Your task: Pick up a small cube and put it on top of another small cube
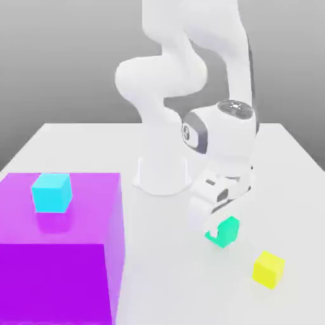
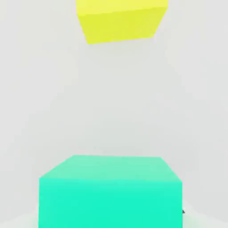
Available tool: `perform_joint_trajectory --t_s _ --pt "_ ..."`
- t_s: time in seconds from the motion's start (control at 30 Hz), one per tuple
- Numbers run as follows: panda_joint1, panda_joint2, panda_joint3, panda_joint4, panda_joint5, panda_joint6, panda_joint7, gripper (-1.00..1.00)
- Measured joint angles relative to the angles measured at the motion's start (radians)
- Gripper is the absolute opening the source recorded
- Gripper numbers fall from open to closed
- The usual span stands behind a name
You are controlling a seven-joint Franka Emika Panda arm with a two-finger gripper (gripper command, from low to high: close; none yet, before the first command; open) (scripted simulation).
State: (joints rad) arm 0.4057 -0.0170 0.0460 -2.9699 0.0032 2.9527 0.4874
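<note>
tool [image 1: 219, 219] right over green cube [image 1: 223, 231], grip state can't tell; yellow cube [image 1: 268, 268] nearby, toward exterior view's right.

Exterior faces arm — hand view hugs table [image 1: 159, 266].

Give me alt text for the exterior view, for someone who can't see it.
A white robot arm reaches down to a white table, its claw at a green cube. A yellow cube sits apart toward the exterior view's right. On the left, a cyan cube rests on a large magenta block.
</note>
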Motion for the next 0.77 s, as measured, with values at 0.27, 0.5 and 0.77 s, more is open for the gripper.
perform_joint_trajectory --t_s 0.27,0.5,0.77 --pt "0.026 -0.013 0.016 0.195 -0.015 -0.208 0.093 -1.00" --pt "0.045 0.119 0.028 0.375 -0.022 -0.256 0.170 -1.00" --pt "0.051 0.219 0.019 0.383 -0.041 -0.165 0.186 1.00"
